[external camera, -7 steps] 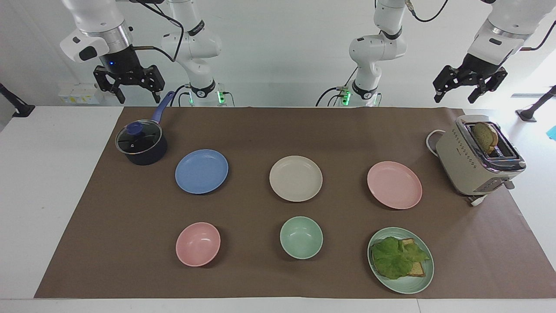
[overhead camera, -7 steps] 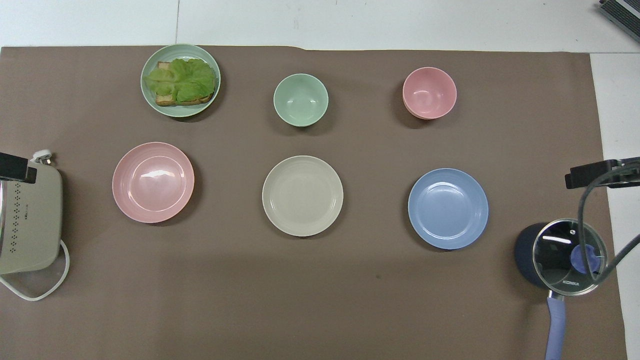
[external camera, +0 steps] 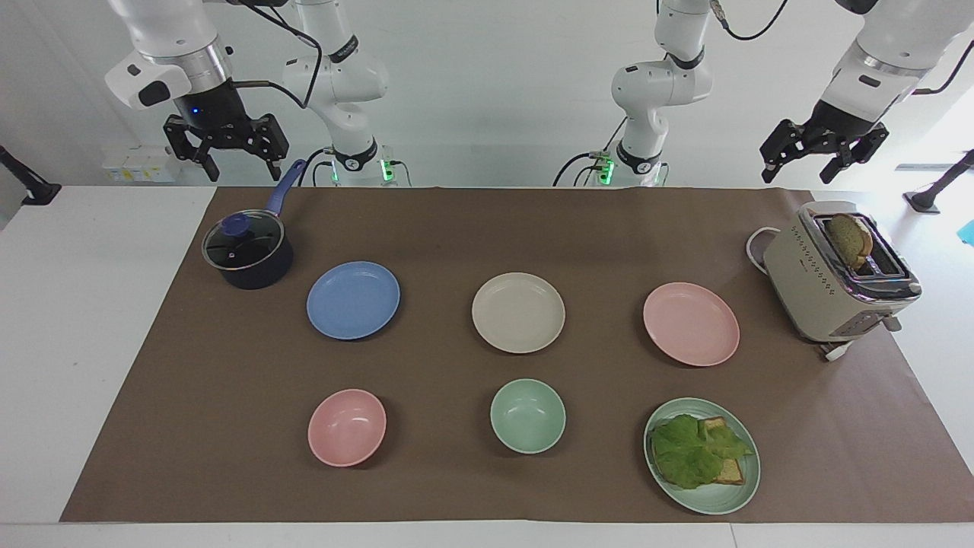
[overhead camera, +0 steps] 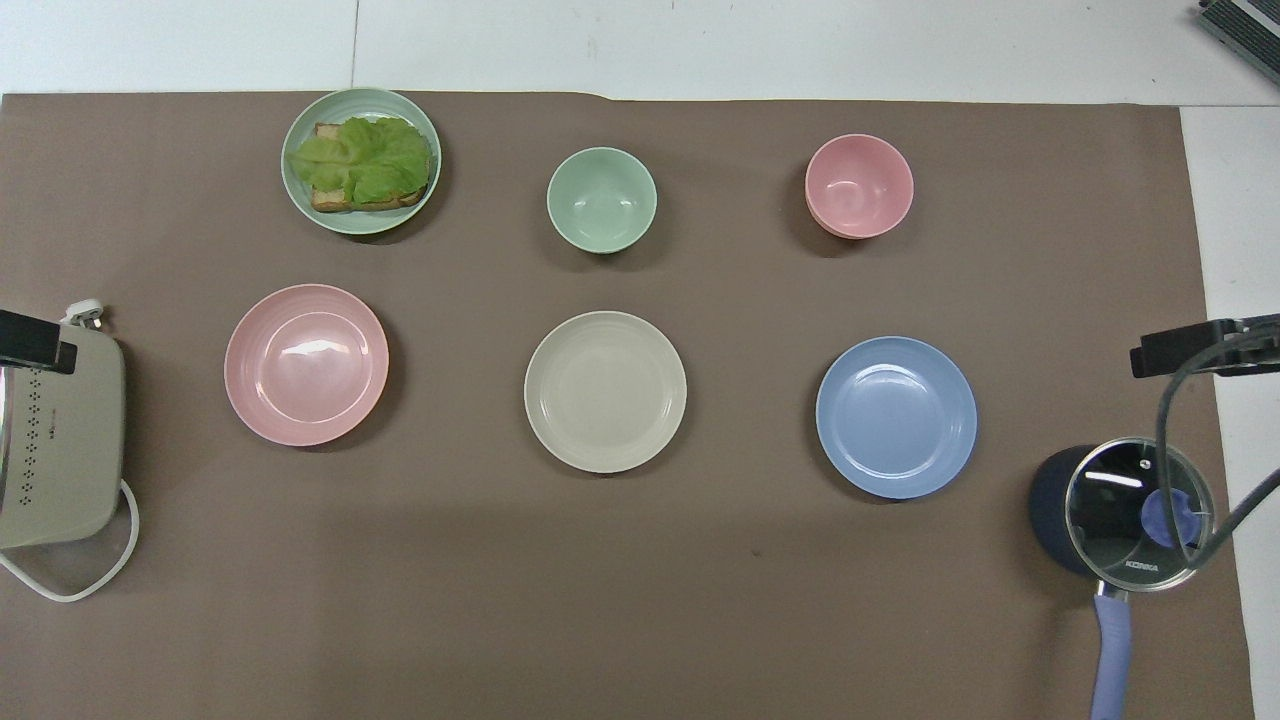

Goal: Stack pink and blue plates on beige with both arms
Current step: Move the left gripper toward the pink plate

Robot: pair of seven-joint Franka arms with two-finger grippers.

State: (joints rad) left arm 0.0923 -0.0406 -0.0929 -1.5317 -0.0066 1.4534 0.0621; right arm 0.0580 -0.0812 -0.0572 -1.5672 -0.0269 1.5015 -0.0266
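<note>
Pink plate point(external camera: 691, 323): flat on the surface toward my left arm's end, beside the toaster point(external camera: 833, 278), apart from everything, where it lay a moment ago.
Blue plate point(external camera: 353, 300): toward my right arm's end, just beside the lidded pot point(external camera: 247, 255), also unmoved.
Beige plate point(external camera: 518, 312): between the two, bare, with nothing stacked on it.
Left tool point(external camera: 797, 169): fingers apart and empty, high over the toaster end. It has barely moved in the last half second.
Right tool point(external camera: 242, 169): fingers apart and empty, up above the pot's handle, barely shifted.
Meaning: I judge the stacking has not begun. My arms are only stirring, and neither tool has started down to a plate.
Next: I expect each tool must drop to its plate's rim. The shallow edges give little to grip.
</note>
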